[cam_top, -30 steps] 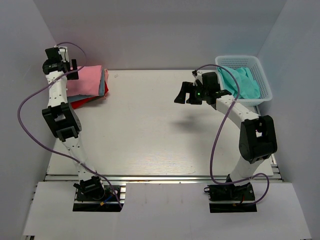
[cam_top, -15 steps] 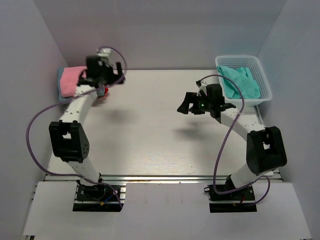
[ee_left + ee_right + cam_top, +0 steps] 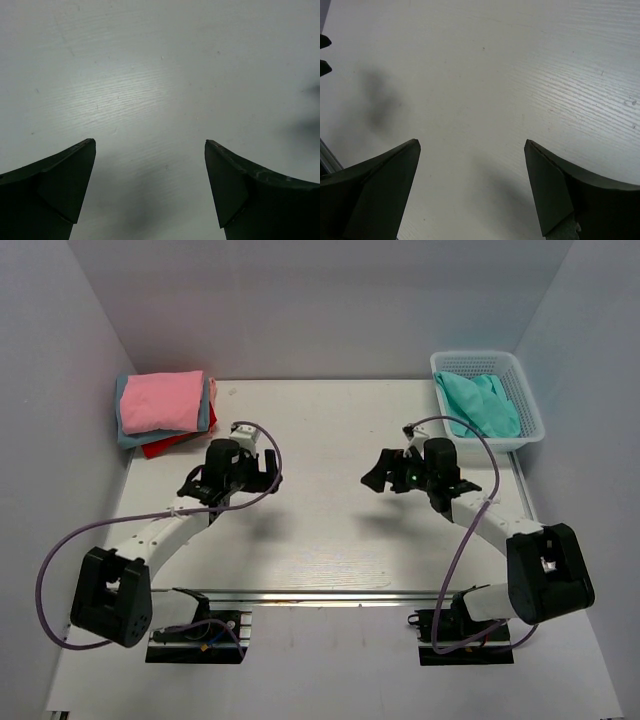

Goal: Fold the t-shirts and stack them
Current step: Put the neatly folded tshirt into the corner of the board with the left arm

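Folded salmon pink cotton t-shirt (image 3: 160, 400) tops a dusty blue t-shirt (image 3: 121, 418) and a red t-shirt (image 3: 170, 443), stacked at the white tabletop's (image 3: 320, 530) far left corner; a crumpled turquoise green t-shirt (image 3: 480, 405) lies in the white plastic lattice basket (image 3: 530, 418); left jaws and right jaws gape wide, empty, above bare tabletop; fetching the green shirt seems the step; next, the right jaws should reach into the basket and pinch cloth.

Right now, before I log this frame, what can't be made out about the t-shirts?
Top view: pink t-shirt covers most of the blue t-shirt and red t-shirt; their folds are hidden.
Top view: turquoise t-shirt and basket wall hide anything beneath it.
Wrist views: only bare table; no shirts in frame.
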Controlling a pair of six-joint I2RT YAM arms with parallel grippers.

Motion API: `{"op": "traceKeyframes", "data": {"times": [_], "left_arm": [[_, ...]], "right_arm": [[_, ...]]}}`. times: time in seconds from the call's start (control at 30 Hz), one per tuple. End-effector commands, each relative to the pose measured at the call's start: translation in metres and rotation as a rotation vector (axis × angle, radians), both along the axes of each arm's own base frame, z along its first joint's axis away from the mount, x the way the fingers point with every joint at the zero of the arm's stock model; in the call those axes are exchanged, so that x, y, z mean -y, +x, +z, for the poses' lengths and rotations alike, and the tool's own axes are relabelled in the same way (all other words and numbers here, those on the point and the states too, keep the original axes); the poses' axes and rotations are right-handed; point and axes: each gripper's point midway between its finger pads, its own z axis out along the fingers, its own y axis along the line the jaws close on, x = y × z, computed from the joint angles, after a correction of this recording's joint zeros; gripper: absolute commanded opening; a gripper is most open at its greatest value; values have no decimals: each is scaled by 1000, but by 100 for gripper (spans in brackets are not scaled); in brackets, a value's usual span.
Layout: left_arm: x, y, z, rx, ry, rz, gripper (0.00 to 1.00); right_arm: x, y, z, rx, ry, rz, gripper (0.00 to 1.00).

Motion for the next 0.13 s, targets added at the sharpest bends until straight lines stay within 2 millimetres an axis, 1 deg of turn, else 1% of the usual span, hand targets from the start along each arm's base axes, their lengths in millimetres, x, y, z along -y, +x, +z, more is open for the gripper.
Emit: {"op": "traceKeyframes", "data": {"times": [0.0, 0.07, 0.1], "left_arm": [[-4, 13, 32, 125, 29, 47, 100], [-9, 12, 32, 127, 49, 61, 100], [-8, 8, 38, 145, 58, 43, 100]], "right_arm": [[-7, 11, 23, 113, 51, 30, 90], [-12, 10, 28, 141, 80, 52, 90], [-13, 13, 31, 154, 83, 54, 90]]}}
